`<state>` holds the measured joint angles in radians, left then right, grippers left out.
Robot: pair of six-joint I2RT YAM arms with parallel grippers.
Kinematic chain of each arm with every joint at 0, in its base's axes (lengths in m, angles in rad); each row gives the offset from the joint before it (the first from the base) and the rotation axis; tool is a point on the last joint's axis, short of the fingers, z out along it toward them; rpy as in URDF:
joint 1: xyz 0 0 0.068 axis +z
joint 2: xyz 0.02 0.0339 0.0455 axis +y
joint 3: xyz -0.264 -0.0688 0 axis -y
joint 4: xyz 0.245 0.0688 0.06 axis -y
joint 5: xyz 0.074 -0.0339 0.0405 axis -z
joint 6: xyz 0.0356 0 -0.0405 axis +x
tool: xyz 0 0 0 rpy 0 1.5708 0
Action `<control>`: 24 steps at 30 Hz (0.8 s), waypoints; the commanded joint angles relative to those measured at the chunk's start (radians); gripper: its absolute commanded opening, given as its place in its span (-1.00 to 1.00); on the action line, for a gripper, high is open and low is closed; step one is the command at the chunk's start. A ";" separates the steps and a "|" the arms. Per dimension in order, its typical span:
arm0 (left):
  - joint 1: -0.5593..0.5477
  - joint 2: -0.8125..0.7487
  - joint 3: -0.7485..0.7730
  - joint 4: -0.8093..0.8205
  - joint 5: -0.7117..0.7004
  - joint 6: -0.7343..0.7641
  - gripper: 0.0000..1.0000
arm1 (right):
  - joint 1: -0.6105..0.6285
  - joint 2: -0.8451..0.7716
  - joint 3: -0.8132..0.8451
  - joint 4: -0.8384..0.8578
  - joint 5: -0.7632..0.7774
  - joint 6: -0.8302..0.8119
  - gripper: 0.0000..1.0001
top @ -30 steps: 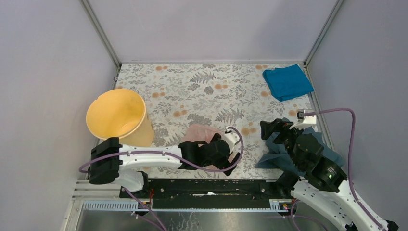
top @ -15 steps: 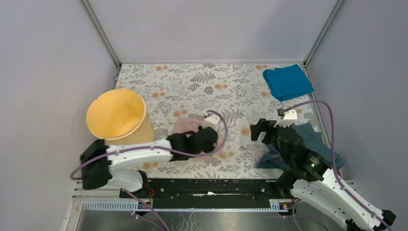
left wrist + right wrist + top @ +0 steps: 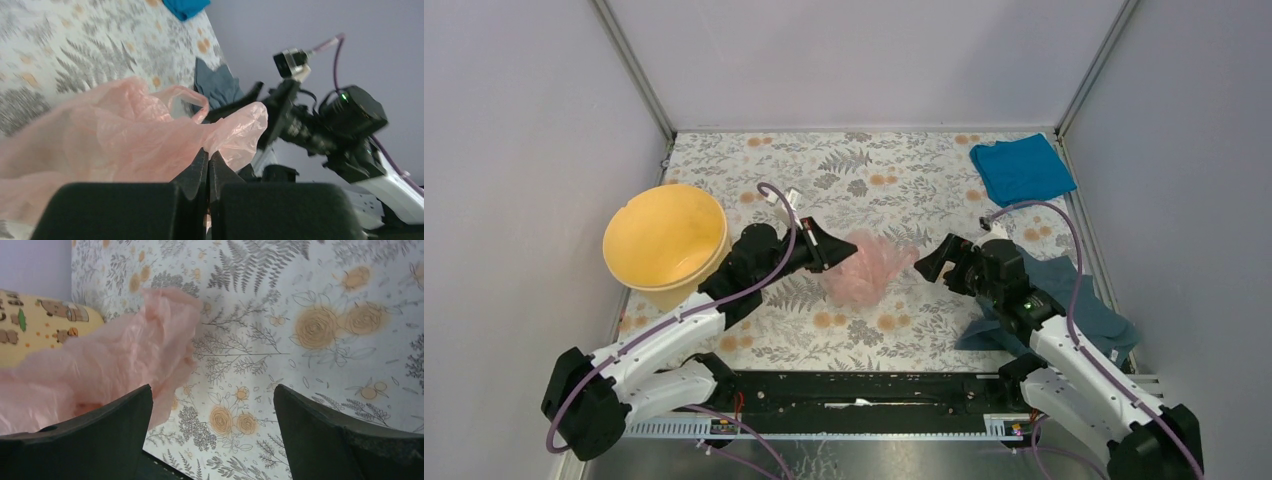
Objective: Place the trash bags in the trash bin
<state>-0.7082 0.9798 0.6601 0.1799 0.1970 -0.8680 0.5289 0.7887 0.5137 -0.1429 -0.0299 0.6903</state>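
Note:
The trash bag [image 3: 870, 268] is a crinkly pale-pink film, bunched up over the middle of the table. My left gripper [image 3: 826, 246] is shut on its left edge; in the left wrist view the bag [image 3: 125, 135] billows out from the closed jaw tips of that gripper [image 3: 208, 152]. The trash bin [image 3: 664, 240], a round yellow-orange bucket, stands at the left, just behind my left forearm. My right gripper [image 3: 929, 262] stands open just right of the bag. In the right wrist view the bag [image 3: 125, 355] lies ahead of the left finger [image 3: 110, 425], with bare table between the gripper's tips [image 3: 212, 388].
A bright blue cloth [image 3: 1022, 168] lies at the back right corner. Under my right arm, at the front right, a grey-blue cloth [image 3: 1074, 300] is spread out. Grey walls close in the floral table [image 3: 874, 180] on three sides.
My left gripper shut on the bag and lifted it and drew it a little back, bunching it up. My right gripper swung left toward the bag.

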 commanded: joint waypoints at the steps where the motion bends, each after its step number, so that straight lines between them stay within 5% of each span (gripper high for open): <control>1: 0.017 0.023 -0.041 0.186 0.172 -0.096 -1.00 | -0.140 0.002 -0.045 0.159 -0.271 0.122 0.93; 7: 0.016 0.056 -0.089 0.255 0.202 -0.130 -1.00 | -0.154 0.098 0.041 0.071 -0.278 0.024 0.97; 10: 0.016 0.059 -0.102 0.265 0.203 -0.135 -1.00 | -0.153 0.232 0.065 0.079 -0.382 0.048 0.82; 16: 0.017 0.064 -0.114 0.267 0.205 -0.134 -1.00 | -0.153 0.337 0.012 0.225 -0.479 0.129 0.70; 24: 0.014 0.099 -0.134 0.239 0.180 -0.112 -1.00 | -0.152 0.333 -0.076 0.402 -0.523 0.239 -0.14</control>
<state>-0.6968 1.0618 0.5465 0.3744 0.3775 -0.9951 0.3786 1.1332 0.4789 0.1177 -0.5056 0.8589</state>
